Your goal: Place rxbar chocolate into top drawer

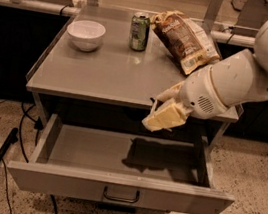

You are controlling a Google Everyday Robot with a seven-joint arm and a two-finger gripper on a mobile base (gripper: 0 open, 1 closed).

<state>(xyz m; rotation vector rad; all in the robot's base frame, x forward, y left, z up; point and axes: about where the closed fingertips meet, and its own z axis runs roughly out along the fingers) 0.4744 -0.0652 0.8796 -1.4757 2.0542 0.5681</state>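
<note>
**One arm poised over open drawer, snack bar most likely in its gripper**

The robot's gripper [165,116] hangs just in front of the counter [104,74] edge, above the right half of the top drawer [120,190]. The drawer stands pulled out with nothing visible inside but the arm's shadow. The rxbar chocolate shows neither on the counter nor in the drawer. It is most likely tucked within the gripper, at least partly hidden by its pale pads. Whether the jaws are clenched on it or released cannot be told from this angle.

The step in hand looks like the lowering and release. Done well, the gripper would drop straight down, clear of the counter lip and the drawer's right wall. It would let go only once low inside, so that the bar lands flat rather than bouncing out.

Behind, a chip bag [185,38], a green can [139,31] and a white bowl [85,34] sit on the counter, well apart from the arm's path.
</note>
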